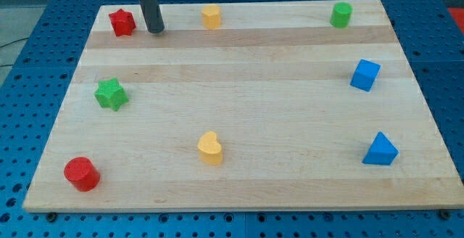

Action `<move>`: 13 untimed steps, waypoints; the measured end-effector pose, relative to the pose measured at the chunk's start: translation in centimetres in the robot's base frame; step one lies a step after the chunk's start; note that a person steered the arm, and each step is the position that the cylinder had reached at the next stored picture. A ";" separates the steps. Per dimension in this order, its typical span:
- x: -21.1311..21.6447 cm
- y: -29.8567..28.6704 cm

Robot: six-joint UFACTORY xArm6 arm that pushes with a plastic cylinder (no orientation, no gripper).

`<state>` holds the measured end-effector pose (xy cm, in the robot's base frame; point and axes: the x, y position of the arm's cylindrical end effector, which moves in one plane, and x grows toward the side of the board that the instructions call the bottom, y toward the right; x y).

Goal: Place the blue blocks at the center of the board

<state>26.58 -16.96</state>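
My tip [156, 30] sits at the view's top left of the board [239, 64], no fingers on this rig, just a bare rod end, touching nothing. Red star [122, 22] just beside my tip on its left. Green star [111, 94] below and left of my tip; red cylinder [80, 173] far below it, near the bottom-left corner. Yellow block [211, 16] near my tip on its right, shape unclear; yellow heart [210, 148] well below and right. Green cylinder [341, 14] far right of my tip, same top row. Task things: blue cube [365, 75] far right and a bit below my tip, near the right edge; blue triangle [380, 150] far right and well below, lower right. Both blues lie well apart from my tip, across the whole board. Key relation, as judged: centre lies between my tip and the blues, so my tip must get round to their right sides before pushing leftward. Cube looks the nearer one.
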 end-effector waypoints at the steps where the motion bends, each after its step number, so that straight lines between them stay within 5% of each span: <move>1: 0.0 -0.1; 6: 8.9 43.5; 7: 13.9 42.4; 10: 13.5 20.8; 11: 13.1 29.1; 12: 17.3 41.4; 13: 26.7 44.9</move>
<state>53.25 27.95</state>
